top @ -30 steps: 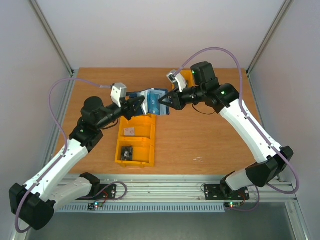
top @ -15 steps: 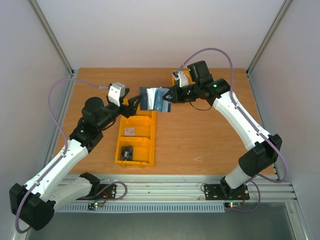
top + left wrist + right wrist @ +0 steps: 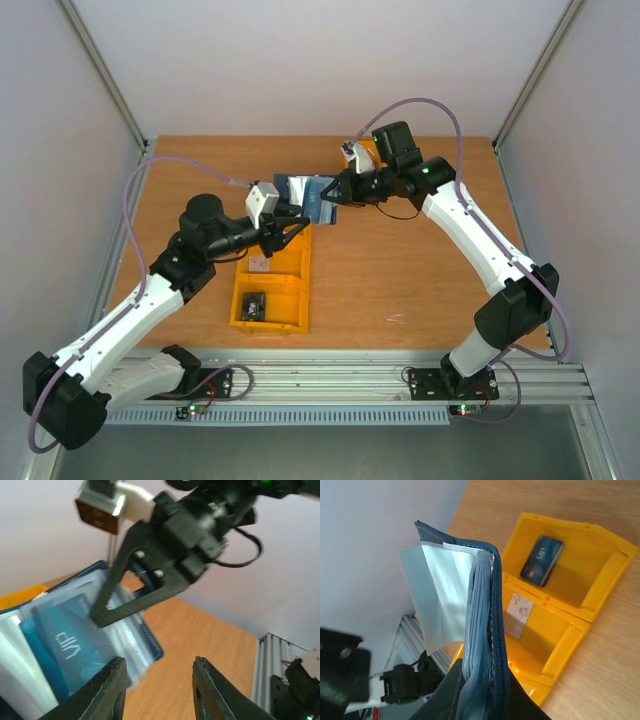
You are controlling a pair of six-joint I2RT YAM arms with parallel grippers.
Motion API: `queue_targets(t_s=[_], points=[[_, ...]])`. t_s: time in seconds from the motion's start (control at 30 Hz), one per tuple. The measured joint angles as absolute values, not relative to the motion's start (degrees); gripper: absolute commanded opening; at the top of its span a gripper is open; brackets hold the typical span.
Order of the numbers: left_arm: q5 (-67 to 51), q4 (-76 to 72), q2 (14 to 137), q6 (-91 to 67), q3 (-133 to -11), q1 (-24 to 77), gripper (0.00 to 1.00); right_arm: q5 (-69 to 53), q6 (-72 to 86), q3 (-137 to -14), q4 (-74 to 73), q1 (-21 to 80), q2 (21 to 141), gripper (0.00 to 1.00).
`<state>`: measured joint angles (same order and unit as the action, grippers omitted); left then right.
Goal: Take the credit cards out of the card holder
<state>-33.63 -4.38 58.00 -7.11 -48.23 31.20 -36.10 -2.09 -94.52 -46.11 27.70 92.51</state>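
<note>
Left wrist view: the left gripper (image 3: 157, 690) has its jaws apart with nothing between them. It sits just beside the small dark navy-blue bifold card holder (image 3: 131, 639), which is held open in the air above the wooden table (image 3: 420, 270). A teal-blue plastic card lettered VIP (image 3: 62, 647) sits in one of the holder's clear pockets, so at least one card is left to pull out.

The right gripper (image 3: 334, 195) is clamped on the holder's edge, near the far end of a yellow plastic three-compartment bin (image 3: 600, 575). Two cards lie in the bin: a dark blue card (image 3: 541, 560) in one compartment and a pale card with red markings (image 3: 517, 614) in the next. The task looks partly done, and the next step is probably to pinch the VIP card.
</note>
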Motion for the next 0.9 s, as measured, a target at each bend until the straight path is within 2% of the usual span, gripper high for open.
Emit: queue_targets(t_s=[0.3, 0.67, 0.83, 0.9], points=[[-28.08, 0.93, 60.25, -12.67, -50.96, 29.39, 0.39, -45.19, -8.01, -93.17, -43.99, 27.70, 88.73, 0.01], [-31.77, 0.38, 59.59, -17.39, -50.98, 26.39, 0.41, -52.58, -12.05, -93.03, -42.19, 27.64, 87.44, 0.01], [-37.47, -2.96, 59.59, -17.47, -50.98, 26.22, 0.35, -54.96, -12.99, -93.03, -41.52, 27.68, 87.39, 0.01], [-38.98, -3.77, 59.61, -17.61, -50.98, 25.80, 0.29, -55.44, -13.39, -93.03, -41.36, 27.70, 87.22, 0.01]])
